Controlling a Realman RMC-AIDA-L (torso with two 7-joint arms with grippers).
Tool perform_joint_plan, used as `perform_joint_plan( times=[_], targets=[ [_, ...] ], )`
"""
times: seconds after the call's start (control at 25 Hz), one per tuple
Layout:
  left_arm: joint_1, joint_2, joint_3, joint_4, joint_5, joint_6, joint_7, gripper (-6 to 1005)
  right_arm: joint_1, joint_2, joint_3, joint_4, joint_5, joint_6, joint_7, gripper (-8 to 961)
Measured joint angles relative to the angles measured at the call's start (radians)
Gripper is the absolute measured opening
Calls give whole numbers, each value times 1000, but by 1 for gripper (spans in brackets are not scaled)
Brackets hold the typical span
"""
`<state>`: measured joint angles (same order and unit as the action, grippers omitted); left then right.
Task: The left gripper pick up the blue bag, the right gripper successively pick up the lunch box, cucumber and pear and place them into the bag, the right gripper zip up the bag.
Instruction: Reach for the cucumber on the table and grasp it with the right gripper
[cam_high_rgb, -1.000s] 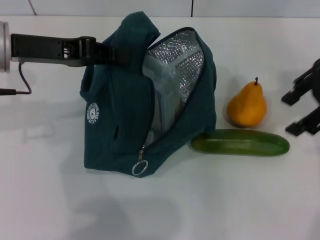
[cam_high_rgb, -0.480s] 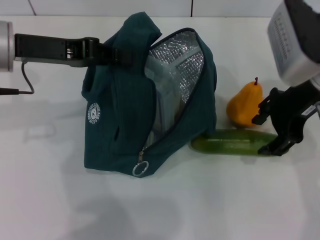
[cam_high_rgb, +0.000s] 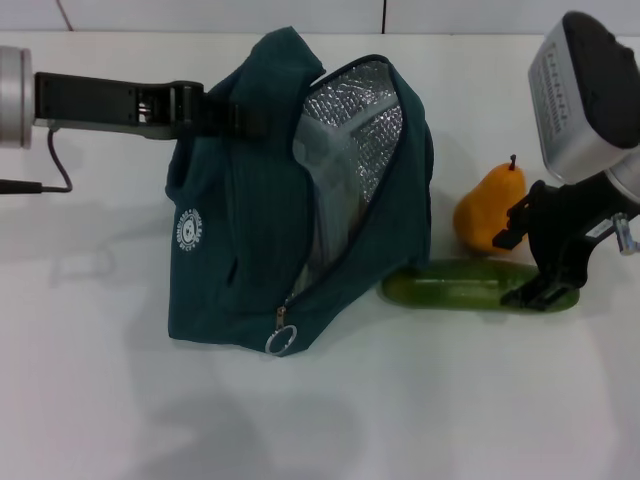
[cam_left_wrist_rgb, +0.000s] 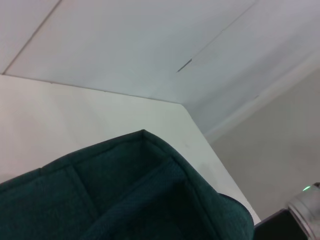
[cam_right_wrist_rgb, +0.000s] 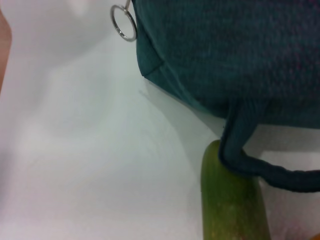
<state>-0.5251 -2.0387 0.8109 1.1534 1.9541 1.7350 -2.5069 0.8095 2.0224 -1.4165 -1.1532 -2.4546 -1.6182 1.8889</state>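
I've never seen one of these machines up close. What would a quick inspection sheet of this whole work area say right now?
Surface: white table, bare apart from the job's things.
Blue bag: upright, unzipped, foil lining showing; ring zipper pull low on the front.
Lunch box: inside the bag, partly visible.
Cucumber: flat on the table beside the bag; a bag handle loop lies over its end.
Pear: upright behind the cucumber.
Clutter: nothing seen.
Left hand: shut on the bag's upper edge.
Right hand: open, over the cucumber's far end.
Cables: black cable at the left arm.
Surroundings: pale wall panels.
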Motion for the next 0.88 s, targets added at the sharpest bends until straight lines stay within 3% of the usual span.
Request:
perform_joint_plan(
  times=[0.88],
  targets=[
    [-1, -10, 14, 4, 0, 0, 2, 43, -10, 2, -42, 111, 42, 136, -1, 692]
  ],
)
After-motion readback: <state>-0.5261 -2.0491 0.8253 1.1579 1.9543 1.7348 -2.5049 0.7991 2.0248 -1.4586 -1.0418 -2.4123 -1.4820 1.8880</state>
